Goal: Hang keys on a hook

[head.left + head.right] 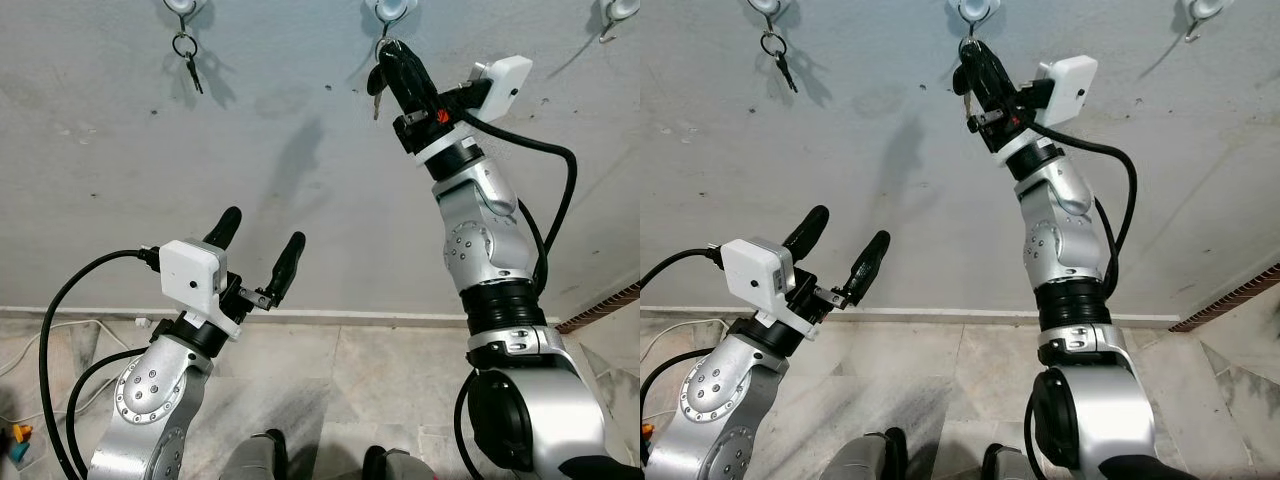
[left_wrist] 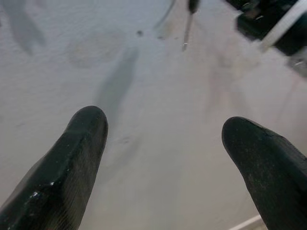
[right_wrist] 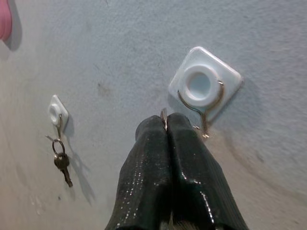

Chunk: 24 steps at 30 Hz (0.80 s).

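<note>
A rough, pale grey plastered wall [image 1: 300, 190] carries everything here. Fixed flat against it is a square white plastic hook base with a bent silver wire hook [image 3: 205, 86]. Level with that hook, to the robot's left, a second small white wall hook [image 3: 57, 113] holds a metal ring with a dark key [image 3: 62, 164] hanging flat against the plaster. To the robot's right of the square hook sits a third white hook [image 1: 613, 14]. Below it, the wall meets a grey marble-tiled floor [image 1: 390, 380].
</note>
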Available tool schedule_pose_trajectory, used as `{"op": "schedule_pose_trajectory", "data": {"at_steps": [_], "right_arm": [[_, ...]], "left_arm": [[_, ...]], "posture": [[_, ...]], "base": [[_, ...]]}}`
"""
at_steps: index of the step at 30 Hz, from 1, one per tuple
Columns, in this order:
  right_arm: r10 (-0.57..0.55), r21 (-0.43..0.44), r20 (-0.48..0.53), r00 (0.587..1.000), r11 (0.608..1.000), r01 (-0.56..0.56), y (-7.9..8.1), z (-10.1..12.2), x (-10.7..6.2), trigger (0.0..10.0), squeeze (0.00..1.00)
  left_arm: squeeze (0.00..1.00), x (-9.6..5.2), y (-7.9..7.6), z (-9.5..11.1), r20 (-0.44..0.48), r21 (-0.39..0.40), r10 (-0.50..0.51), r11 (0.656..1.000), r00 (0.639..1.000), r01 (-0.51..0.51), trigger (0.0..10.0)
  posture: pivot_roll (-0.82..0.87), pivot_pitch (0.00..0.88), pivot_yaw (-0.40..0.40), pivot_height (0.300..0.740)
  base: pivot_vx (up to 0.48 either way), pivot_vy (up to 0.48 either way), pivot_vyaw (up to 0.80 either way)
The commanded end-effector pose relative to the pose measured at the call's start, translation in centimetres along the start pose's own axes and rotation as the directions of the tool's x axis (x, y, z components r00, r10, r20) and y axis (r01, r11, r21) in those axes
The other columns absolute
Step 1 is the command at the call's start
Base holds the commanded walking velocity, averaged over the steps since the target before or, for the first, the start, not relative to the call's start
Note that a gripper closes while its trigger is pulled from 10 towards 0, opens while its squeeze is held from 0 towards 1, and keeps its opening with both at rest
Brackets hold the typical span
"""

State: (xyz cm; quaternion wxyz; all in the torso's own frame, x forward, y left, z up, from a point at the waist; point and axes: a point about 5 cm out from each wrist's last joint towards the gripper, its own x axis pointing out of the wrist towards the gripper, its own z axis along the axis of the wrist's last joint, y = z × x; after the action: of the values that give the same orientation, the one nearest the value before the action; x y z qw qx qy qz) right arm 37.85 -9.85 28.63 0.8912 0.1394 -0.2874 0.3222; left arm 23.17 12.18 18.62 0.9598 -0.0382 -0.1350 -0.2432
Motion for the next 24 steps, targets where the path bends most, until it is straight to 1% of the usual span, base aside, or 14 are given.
{"op": "schedule_pose_trajectory", "data": {"at_steps": [1,6,12,15,24], "right_arm": [[0.013,0.001,0.018,1.000,1.000,-0.013,0.26,0.22,0.44,10.0,0.00],[0.017,0.006,0.009,1.000,1.000,-0.017,0.26,-0.11,0.85,10.0,0.00],[0.011,0.004,0.002,1.000,1.000,-0.011,0.07,-0.21,0.99,10.0,0.00],[-0.001,0.019,0.000,1.000,1.000,0.001,-0.15,-0.38,1.04,10.0,0.00],[-0.008,0.027,0.013,1.000,1.000,0.008,-0.36,-0.26,1.41,10.0,0.00]], "left_arm": [[0.00,-0.13,-0.32,0.55,0.016,-0.006,-0.018,1.000,1.000,0.019,10.0],[0.00,0.46,-0.50,1.12,0.042,0.001,-0.030,1.000,0.999,0.030,10.0],[0.00,0.56,-0.47,1.15,0.043,0.005,-0.034,0.999,0.998,0.033,10.0],[0.00,0.67,-0.43,1.26,0.047,0.009,-0.035,0.999,0.998,0.035,10.0],[0.00,0.64,-0.37,1.33,0.044,0.014,-0.034,0.999,0.998,0.033,10.0]], "posture": [[0.23,0.227,0.035,0.740],[0.23,0.227,0.031,0.740],[0.23,0.227,0.031,0.740],[0.23,0.227,0.031,0.740],[0.23,0.226,0.031,0.740]], "base": [[0.000,0.000,0.00],[0.000,0.000,0.00],[0.000,0.000,0.00],[0.000,0.000,0.00],[0.000,0.000,0.00]]}}
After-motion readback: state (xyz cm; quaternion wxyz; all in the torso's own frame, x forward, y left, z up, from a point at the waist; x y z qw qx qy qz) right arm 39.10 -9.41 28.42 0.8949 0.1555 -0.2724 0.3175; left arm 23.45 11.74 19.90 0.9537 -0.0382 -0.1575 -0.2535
